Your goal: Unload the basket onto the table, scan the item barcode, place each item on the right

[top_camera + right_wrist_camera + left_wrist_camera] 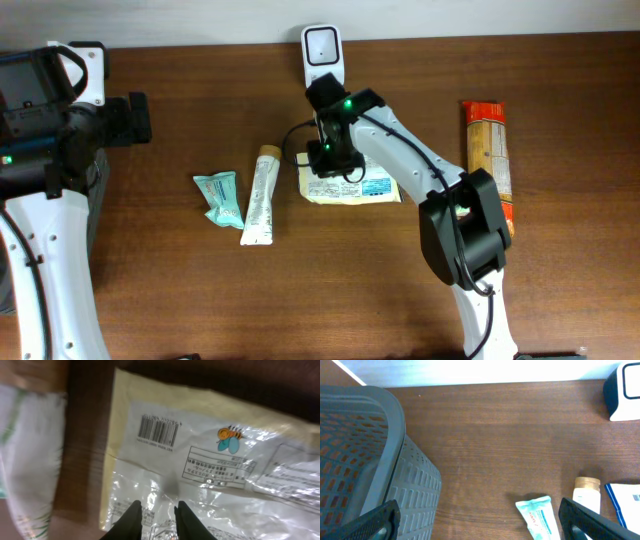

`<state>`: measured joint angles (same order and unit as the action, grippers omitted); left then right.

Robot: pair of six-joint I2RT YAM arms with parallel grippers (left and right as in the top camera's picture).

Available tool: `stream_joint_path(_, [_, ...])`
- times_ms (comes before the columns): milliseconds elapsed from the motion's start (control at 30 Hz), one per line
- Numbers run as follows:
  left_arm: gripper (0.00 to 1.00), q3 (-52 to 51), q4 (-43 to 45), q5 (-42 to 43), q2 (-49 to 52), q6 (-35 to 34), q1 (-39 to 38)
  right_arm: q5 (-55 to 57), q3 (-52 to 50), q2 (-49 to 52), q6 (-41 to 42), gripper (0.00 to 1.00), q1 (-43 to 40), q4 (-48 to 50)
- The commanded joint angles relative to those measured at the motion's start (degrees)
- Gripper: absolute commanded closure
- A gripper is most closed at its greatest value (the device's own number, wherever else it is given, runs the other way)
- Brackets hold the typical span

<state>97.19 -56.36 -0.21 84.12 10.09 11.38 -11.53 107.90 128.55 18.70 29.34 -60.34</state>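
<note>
The item, a flat yellow-edged packet point(350, 187) under shiny clear film, lies on the table just below the white scanner point(322, 50). Its barcode point(159, 430) faces up near the packet's top left corner in the right wrist view. My right gripper point(325, 160) hovers over the packet's left part. Its black fingers point(157, 507) stand a narrow gap apart, with only film point(225, 485) showing between them. My left gripper point(480, 517) stands wide open at the far left of the table point(138, 118), holding nothing.
A cream tube point(262, 195) and a teal sachet point(220, 198) lie left of the packet. A long orange package point(488, 160) lies at the right. A grey slotted basket point(360, 460) stands beside my left gripper. The scanner point(625, 390) sits against the back wall.
</note>
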Motion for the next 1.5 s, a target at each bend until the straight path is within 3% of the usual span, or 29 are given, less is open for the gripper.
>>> stream_joint_path(0, [0.01, 0.15, 0.07, 0.42, -0.46, 0.76, 0.04, 0.83, -3.15, -0.55, 2.16, 0.76, 1.03, 1.46])
stream_joint_path(167, [0.01, 0.15, 0.07, 0.42, -0.46, 0.74, 0.04, 0.83, -4.57, -0.55, 2.82, 0.57, 1.4, 2.34])
stream_joint_path(300, [0.01, 0.13, 0.07, 0.42, -0.46, 0.76, 0.04, 0.83, -4.92, -0.55, 2.86, 0.7, 1.46, 2.36])
stream_joint_path(500, [0.01, 0.15, 0.07, 0.42, -0.46, 0.74, 0.04, 0.79, -8.0, -0.55, 4.15, 0.68, 2.16, 4.17])
stream_joint_path(700, [0.01, 0.15, 0.07, 0.42, -0.46, 0.74, 0.04, 0.83, -2.58, -8.04, 1.4, 0.5, -0.46, 0.66])
stream_joint_path(800, [0.01, 0.15, 0.07, 0.42, -0.46, 0.74, 0.04, -0.72, -1.33, -15.69, -1.97, 0.31, -8.37, -2.62])
stream_joint_path(867, [0.01, 0.15, 0.07, 0.42, -0.46, 0.74, 0.04, -9.01, -1.88, -15.8, -9.7, 0.26, -17.73, -6.86])
stream_joint_path(1067, [0.01, 0.15, 0.07, 0.42, -0.46, 0.74, 0.04, -24.85, -6.82, -7.93, -25.94, 0.25, -28.3, -9.22])
stream_joint_path(1467, [0.01, 0.15, 0.07, 0.42, -0.46, 0.74, 0.04, -25.99, -7.02, 6.14, -25.29, 0.26, -19.56, -4.44])
